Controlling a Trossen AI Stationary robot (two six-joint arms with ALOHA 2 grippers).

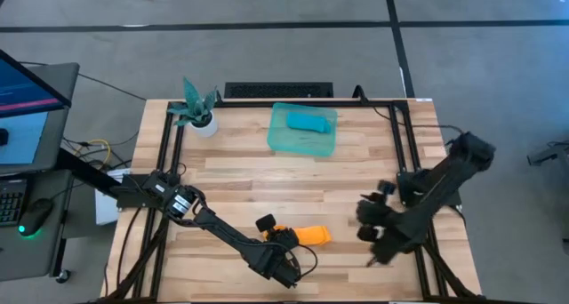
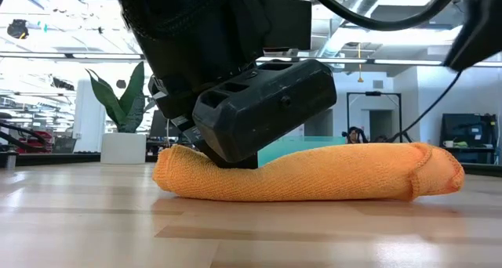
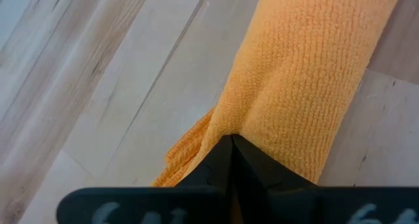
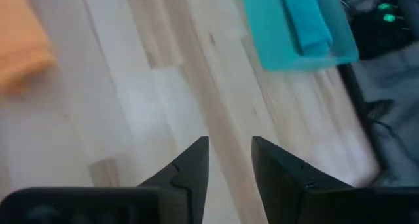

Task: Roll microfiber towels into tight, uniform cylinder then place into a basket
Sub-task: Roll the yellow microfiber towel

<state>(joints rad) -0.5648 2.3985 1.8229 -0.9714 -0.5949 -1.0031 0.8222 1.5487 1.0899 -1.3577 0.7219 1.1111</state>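
The orange towel (image 1: pixel 313 236) lies rolled into a cylinder on the table near its front edge, and it also shows in the low view (image 2: pixel 345 174). My left gripper (image 1: pixel 283 240) is shut on the roll's left end. The turquoise towel (image 1: pixel 311 120) lies rolled inside the teal basket (image 1: pixel 283 144) at the table's far middle. My right gripper (image 1: pixel 369 226) is open and empty above the table, to the right of the orange roll. The right wrist view shows its two fingers apart (image 4: pixel 230 155). My left gripper pinches the cloth of the orange roll near its left end (image 3: pixel 262 129) between its two shut fingers (image 3: pixel 219 162). The fingers come slanting down from the table's near left, along the roll. The roll lies level on the table (image 2: pixel 298 191), dented where the gripper sits on it.
A small white pot with a teal plant (image 1: pixel 203 117) stands at the far left. Black frame rails (image 1: pixel 404 153) run along the table's left, right and far edges. Bare wood lies between the orange roll and the basket.
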